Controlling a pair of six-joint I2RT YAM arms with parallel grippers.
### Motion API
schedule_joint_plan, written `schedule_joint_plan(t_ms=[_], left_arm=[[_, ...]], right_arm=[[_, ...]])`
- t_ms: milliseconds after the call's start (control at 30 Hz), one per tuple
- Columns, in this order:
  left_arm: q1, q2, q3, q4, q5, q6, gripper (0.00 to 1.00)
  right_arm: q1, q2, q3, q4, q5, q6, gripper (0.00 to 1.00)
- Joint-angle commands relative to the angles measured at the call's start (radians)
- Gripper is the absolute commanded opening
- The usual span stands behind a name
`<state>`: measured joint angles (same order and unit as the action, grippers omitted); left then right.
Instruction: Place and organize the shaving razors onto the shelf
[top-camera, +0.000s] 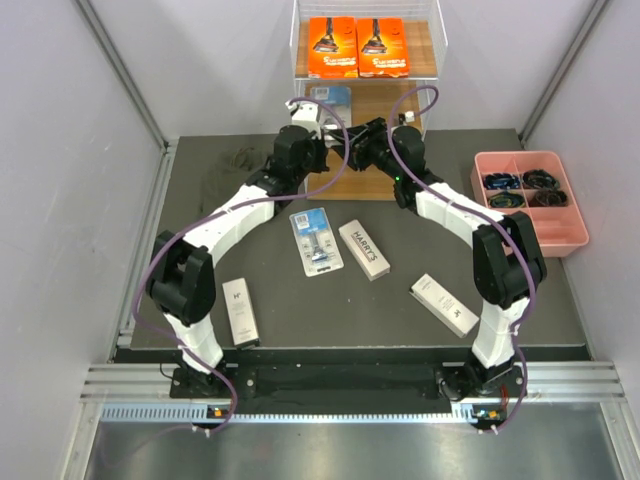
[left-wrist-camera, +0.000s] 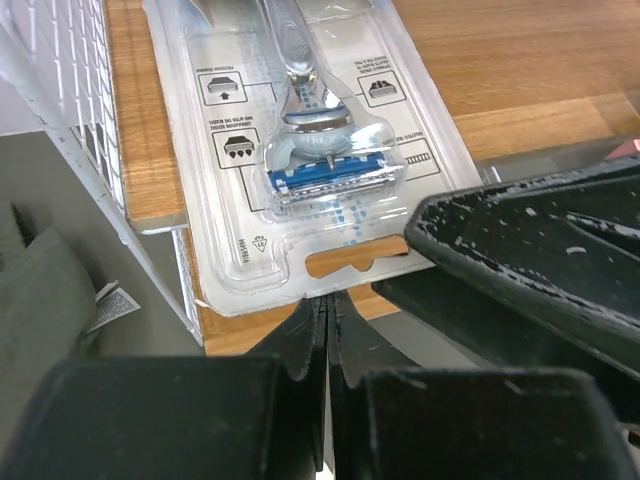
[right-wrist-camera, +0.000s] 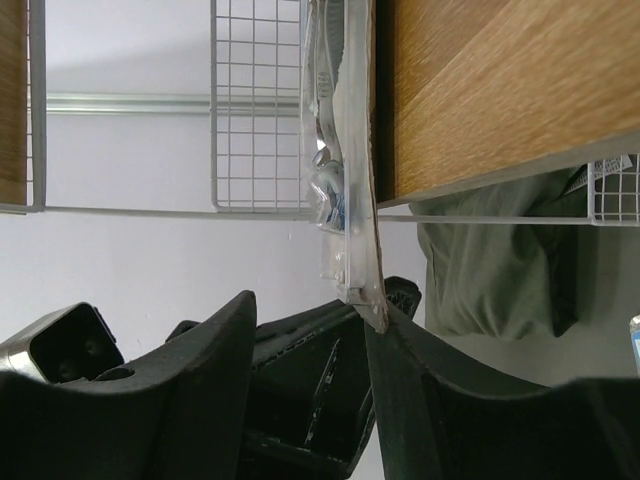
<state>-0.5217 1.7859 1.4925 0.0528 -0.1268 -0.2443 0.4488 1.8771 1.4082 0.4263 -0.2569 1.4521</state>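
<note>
Blue-and-clear blister pack (left-wrist-camera: 320, 170) lies on the shelf's (left-wrist-camera: 520, 70) middle wooden tier, long axis running inward, near end overhanging. The left gripper (left-wrist-camera: 325, 305) is directly in front of it, pinched closed on that edge. The right gripper (right-wrist-camera: 310, 315) straddles the pack's near corner, jaws apart. Bare wood lies rightward, and the wire side (left-wrist-camera: 60, 60) crowds the left.

This is looking like a robot lab. A left arm (top-camera: 215, 225) and a right arm (top-camera: 455, 215) are sitting bolted by a metal rail (top-camera: 340, 385) at a dark table (top-camera: 300, 315). Plain gray walls (top-camera: 60, 180) are standing around, and purple cables (top-camera: 150, 275) are hanging.
</note>
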Motion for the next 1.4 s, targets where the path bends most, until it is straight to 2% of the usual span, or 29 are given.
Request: schedule_joint_plan(t_ms=[0,233,567,833,967,1100,1367], left_arm=[[-0.004,0.013,0.07,0.07,-0.036,-0.018,0.0],[-0.004,0.053,0.127,0.047,-0.046,-0.029,0.0],[-0.004,0.05,0.114,0.045,-0.021,-0.052,0.0],[-0.027,-0.101,-0.07,0.105,0.006,-0.072,0.02],[-0.049,-0.203,-0.207,0.11,-0.002,-0.092,0.15],[-0.052,-0.318,-0.294,0.07,-0.01,-0.125,0.35],[-0.052,-0.467,-0.446,-0.048,-0.037,-0.185,0.62]], right_arm=[[-0.012,-0.027,-0.005,0.031,-0.021,0.005,0.47],[-0.012,-0.056,-0.04,0.042,-0.033,0.005,0.48],[-0.013,-0.139,-0.08,0.022,-0.044,-0.025,0.49],[-0.012,-0.265,-0.178,0.003,-0.035,-0.058,0.51],[-0.013,-0.337,-0.245,-0.032,-0.035,-0.085,0.53],[-0.004,-0.423,-0.294,-0.11,-0.03,-0.162,0.56],[0.033,-0.598,-0.423,-0.276,0.028,-0.292,0.68]])
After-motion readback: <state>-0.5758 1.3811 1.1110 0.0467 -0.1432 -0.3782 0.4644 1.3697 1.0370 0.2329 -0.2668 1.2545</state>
